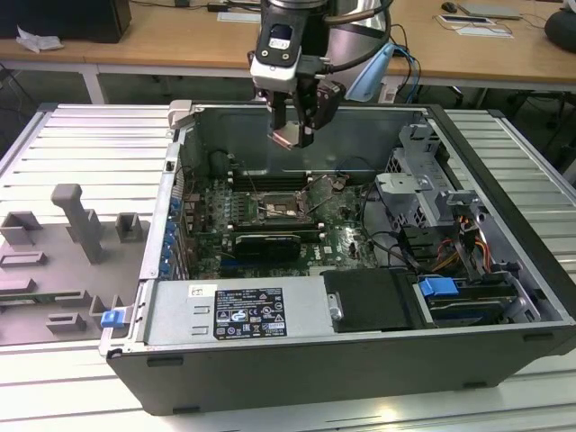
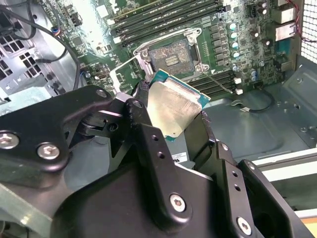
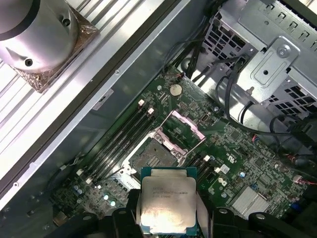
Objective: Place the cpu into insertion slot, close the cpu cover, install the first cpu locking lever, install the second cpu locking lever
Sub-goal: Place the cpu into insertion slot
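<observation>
Cpu [image 3: 168, 198] held in the air over the case [image 1: 270, 360].
The gripper [image 1: 292, 135] has its jaws clamped on the cpu's two opposite edges, above the bare slot [image 3: 151, 158] and not touching it. The cover [image 3: 188, 124] stands raised beside the slot.

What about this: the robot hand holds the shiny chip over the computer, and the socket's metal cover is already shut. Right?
Not quite. The cover stands open, flipped up beside the bare socket, as the first wrist view shows. The hand does hold the chip over the computer.
</observation>
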